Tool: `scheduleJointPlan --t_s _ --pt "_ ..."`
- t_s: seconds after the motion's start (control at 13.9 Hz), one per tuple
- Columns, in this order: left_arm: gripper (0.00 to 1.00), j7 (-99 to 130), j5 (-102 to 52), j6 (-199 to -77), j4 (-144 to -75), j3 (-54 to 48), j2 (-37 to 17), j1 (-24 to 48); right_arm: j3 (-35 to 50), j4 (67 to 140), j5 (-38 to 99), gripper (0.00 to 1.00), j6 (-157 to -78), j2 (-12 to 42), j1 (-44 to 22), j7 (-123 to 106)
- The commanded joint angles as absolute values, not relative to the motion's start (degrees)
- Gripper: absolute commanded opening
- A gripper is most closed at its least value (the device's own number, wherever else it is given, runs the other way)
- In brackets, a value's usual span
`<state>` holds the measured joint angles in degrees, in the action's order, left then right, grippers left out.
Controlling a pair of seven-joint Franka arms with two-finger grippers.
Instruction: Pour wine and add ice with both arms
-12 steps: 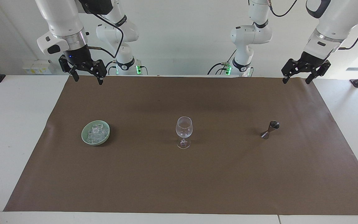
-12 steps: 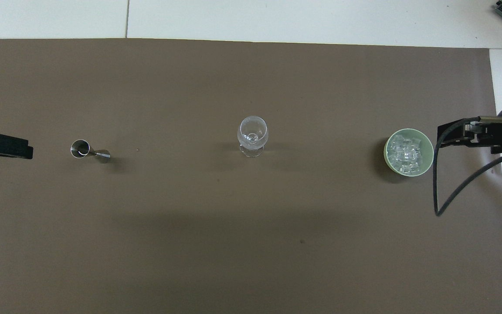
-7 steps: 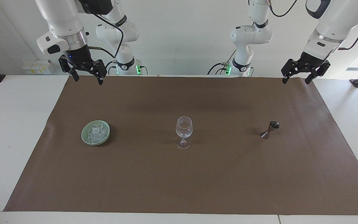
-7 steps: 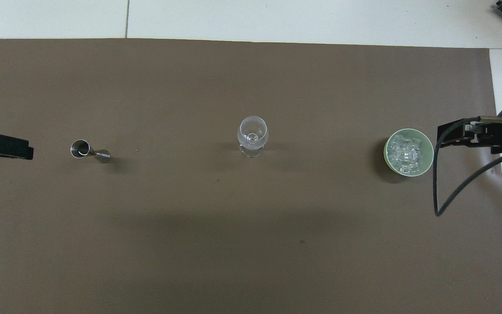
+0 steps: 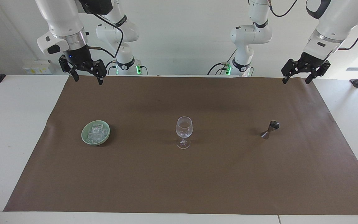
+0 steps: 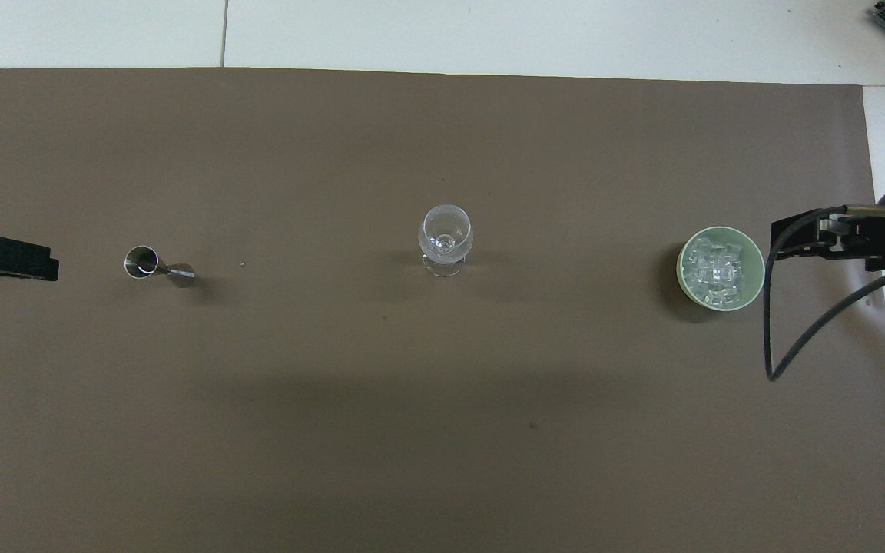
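Nothing moved since earlier | right gripper (image 5: 86, 78) and left gripper (image 5: 299, 77) open, empty — raised | wine glass (image 5: 184, 132) empty, ice (image 5: 95, 133) in bowl (image 5: 84, 140) — nothing done

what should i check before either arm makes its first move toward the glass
1. Wine glass upright at the middle of the brown mat: ok.
2. Ice heaped in the green bowl, toward the right arm's end: ok.
3. Metal measuring cup standing toward the left arm's end: ok.
4. Right hand open, holding nothing, raised over the mat's edge: ok.
5. Left hand open, holding nothing, raised over the mat's edge: ok.
6. Wine in the measuring cup: cannot tell.
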<state>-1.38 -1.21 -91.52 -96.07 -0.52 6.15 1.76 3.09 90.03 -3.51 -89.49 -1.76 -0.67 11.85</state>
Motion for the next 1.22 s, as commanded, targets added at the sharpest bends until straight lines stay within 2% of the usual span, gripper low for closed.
scheduleJointPlan --t_s 0.0,1.01,1.15 --pt "1.00 -1.14 -0.35 -93.42 -99.04 -0.79 7.91 1.32 3.25 91.32 -3.25 1.00 -89.03 -3.08 -0.26 10.28" --pt "1.00 6.15 -2.01 -93.52 -99.84 -0.62 8.26 0.44 3.25 91.32 -3.25 1.00 -89.03 -3.08 -0.26 10.28" --pt "1.00 6.33 -4.20 -91.85 -99.84 -0.53 8.09 -2.53 3.25 91.32 -3.25 1.00 -89.03 -3.08 -0.26 10.28"
